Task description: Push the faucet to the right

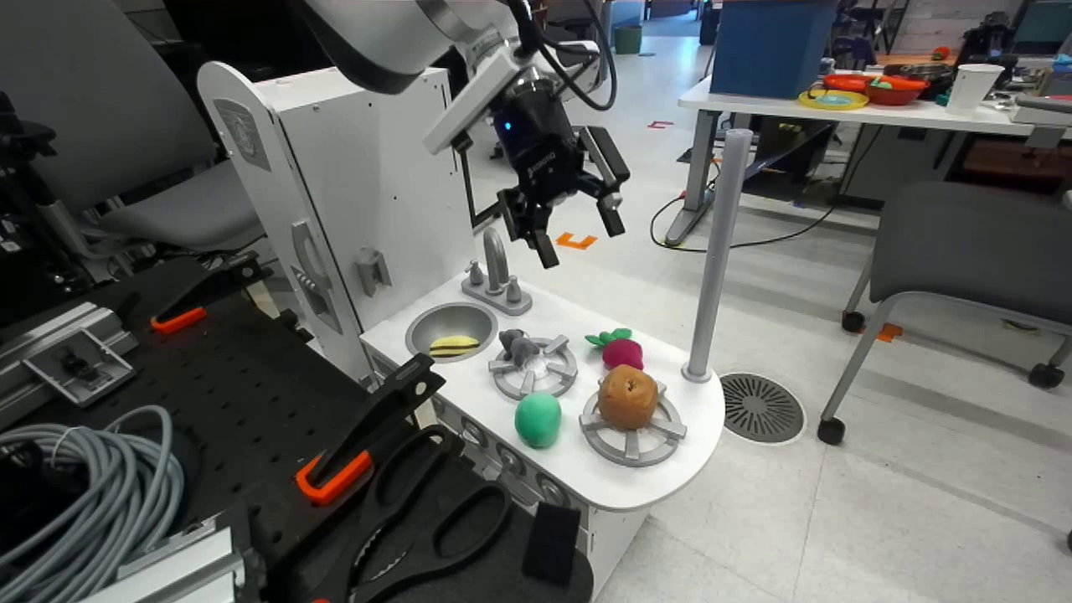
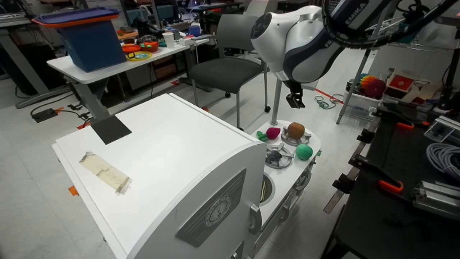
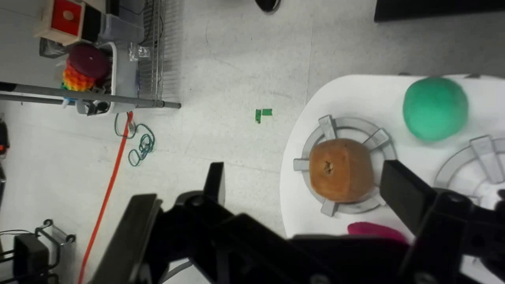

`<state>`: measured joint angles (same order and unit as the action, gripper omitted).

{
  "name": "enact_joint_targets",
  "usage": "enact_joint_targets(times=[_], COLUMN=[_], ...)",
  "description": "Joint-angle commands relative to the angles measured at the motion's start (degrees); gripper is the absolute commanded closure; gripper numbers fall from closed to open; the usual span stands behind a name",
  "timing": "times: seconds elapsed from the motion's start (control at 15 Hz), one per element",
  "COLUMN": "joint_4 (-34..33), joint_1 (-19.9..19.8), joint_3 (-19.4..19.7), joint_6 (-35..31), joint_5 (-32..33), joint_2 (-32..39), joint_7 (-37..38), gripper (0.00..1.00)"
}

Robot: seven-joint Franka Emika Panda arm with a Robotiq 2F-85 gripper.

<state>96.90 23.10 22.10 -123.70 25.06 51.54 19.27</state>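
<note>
The silver-grey faucet (image 1: 496, 258) stands upright behind the sink on the white toy counter, its curved spout rising between two small grey handles. In the exterior view that looks over the white cabinet it is hidden, and it is out of the wrist view. My gripper (image 1: 579, 236) hangs in the air above the counter, to the right of the faucet in that picture and apart from it. It also shows in an exterior view (image 2: 295, 102). In the wrist view its fingers (image 3: 305, 173) are spread wide with nothing between them, above the burner end of the counter.
A grey sink (image 1: 412, 322) holds a yellow toy. A brown toy fruit (image 1: 628, 397) sits on the front burner, a dark grey toy (image 1: 519, 347) on the rear one. A green toy (image 1: 538, 420) and magenta beet (image 1: 622, 354) lie nearby. A grey pole (image 1: 720, 251) and white cabinet (image 1: 377, 167) rise at the ends.
</note>
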Motion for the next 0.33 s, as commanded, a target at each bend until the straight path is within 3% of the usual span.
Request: enact_joint_targets(times=[0.0, 0.27], joint_4=[0.4, 2.9], joint_1=[-3.2, -3.9], joint_3=[-4.4, -5.8], joint_6=[2.6, 3.9], joint_5=[2.8, 2.8], joint_2=[-2.5, -5.8], joint_7=[0.3, -1.1], gripper=[0.0, 0.0])
